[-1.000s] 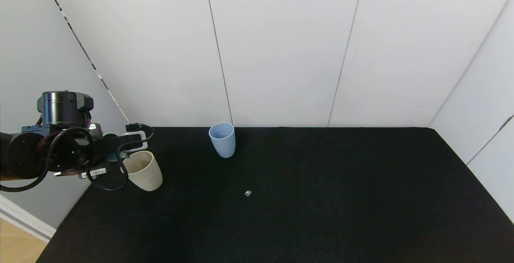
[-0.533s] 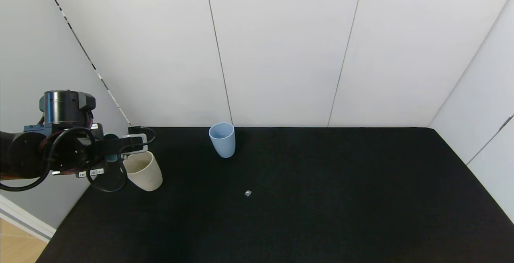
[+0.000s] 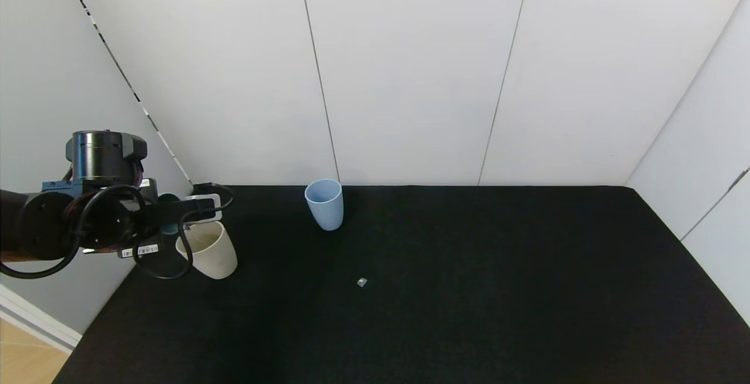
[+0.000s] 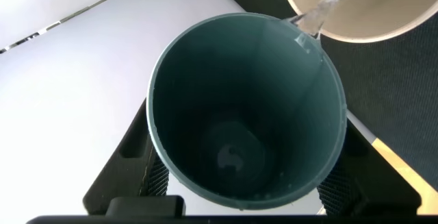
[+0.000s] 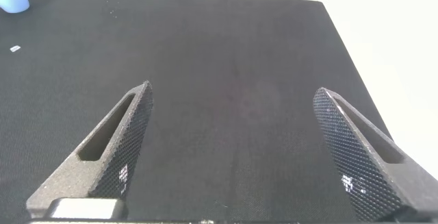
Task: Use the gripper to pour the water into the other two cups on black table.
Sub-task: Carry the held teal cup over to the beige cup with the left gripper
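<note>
My left gripper (image 4: 243, 183) is shut on a teal-green cup (image 4: 246, 107) with a dark inside, held tilted at the black table's (image 3: 469, 284) far left. A thin stream of water (image 4: 316, 15) runs from its lip into the cream-beige cup (image 4: 363, 11), which stands just beneath it (image 3: 214, 255). In the head view the arm and its cables hide most of the teal-green cup (image 3: 170, 199). The light blue cup (image 3: 325, 205) stands upright by the back wall, apart from both. My right gripper (image 5: 233, 148) hangs open over bare table.
A tiny pale scrap (image 3: 361, 282) lies on the cloth in front of the light blue cup. White wall panels close the back and right side. The table's left edge runs close beside the cream-beige cup.
The left arm has shifted only very slightly to the right, keeping the teal-green cup over the cream-beige cup. The two standing cups have not moved.
</note>
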### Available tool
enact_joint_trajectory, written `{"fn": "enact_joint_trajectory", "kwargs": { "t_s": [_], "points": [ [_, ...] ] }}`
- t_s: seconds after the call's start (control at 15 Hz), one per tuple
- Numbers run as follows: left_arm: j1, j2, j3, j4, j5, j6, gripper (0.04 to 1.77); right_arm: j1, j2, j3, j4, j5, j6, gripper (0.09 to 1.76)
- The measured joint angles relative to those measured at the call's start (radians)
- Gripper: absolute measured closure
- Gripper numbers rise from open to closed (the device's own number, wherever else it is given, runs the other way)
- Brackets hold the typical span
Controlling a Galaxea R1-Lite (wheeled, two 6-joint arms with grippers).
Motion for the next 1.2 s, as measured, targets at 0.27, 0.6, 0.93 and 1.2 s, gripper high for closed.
{"fn": "enact_joint_trajectory", "kwargs": {
  "t_s": [0.27,0.6,0.93,1.2],
  "points": [
    [0.012,-0.004,0.003,0.0,-0.015,-0.069,0.64,0.0,0.0,0.0,0.0,0.0,0.0,0.14],
    [0.053,-0.02,0.02,0.003,-0.094,-0.168,0.64,0.0,0.0,0.0,0.0,0.0,0.0,0.14],
    [0.086,-0.065,0.044,0.009,-0.157,-0.322,0.64,0.0,0.0,0.0,0.0,0.0,0.0,0.14],
    [0.053,-0.12,0.041,0.02,-0.204,-0.487,0.64,0.0,0.0,0.0,0.0,0.0,0.0,0.14]
  ]
}}
